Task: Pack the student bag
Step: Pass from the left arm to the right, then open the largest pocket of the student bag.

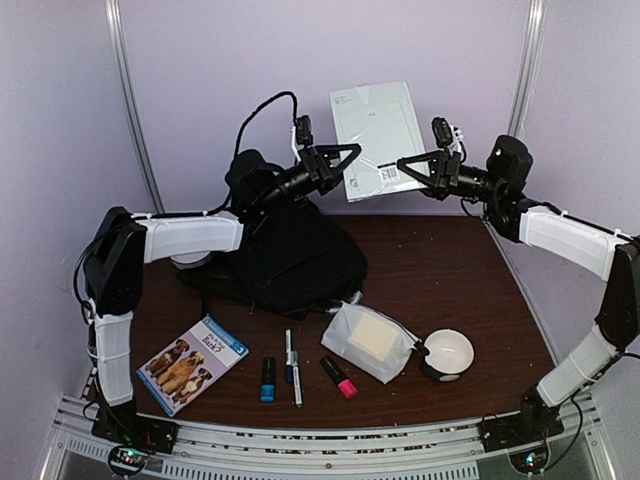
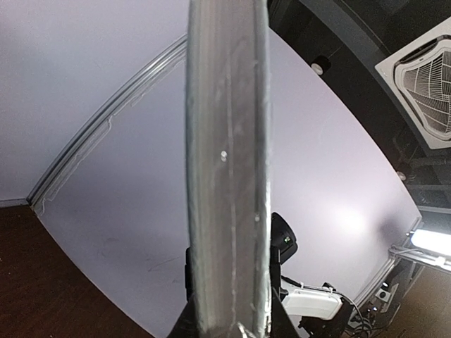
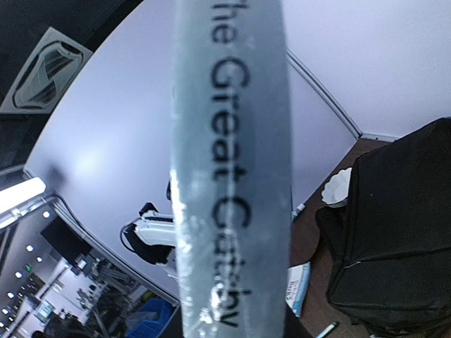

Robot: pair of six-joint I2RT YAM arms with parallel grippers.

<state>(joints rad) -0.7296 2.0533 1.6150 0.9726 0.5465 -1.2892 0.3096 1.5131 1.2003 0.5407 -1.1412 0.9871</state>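
Note:
The student bag (image 1: pixel 290 260) is a big black backpack slumped at the back left of the table; it also fills the right side of the right wrist view (image 3: pixel 402 239). Above it, a pale plastic-wrapped book (image 1: pixel 375 135) hangs in the air between both arms. My left gripper (image 1: pixel 345 160) is shut on its left lower edge, and that edge (image 2: pixel 227 176) runs up the middle of the left wrist view between the jaws (image 2: pixel 229 274). My right gripper (image 1: pixel 405 163) is closing on the opposite side, where the spine (image 3: pixel 232 176) reads "The Great Gatsby".
On the brown table (image 1: pixel 450 270), in front of the bag, lie a dog-cover booklet (image 1: pixel 190 362), a blue highlighter (image 1: pixel 268 380), two pens (image 1: pixel 292 365), a pink highlighter (image 1: pixel 340 377), a translucent white pouch (image 1: pixel 368 340) and a round white object (image 1: pixel 445 353).

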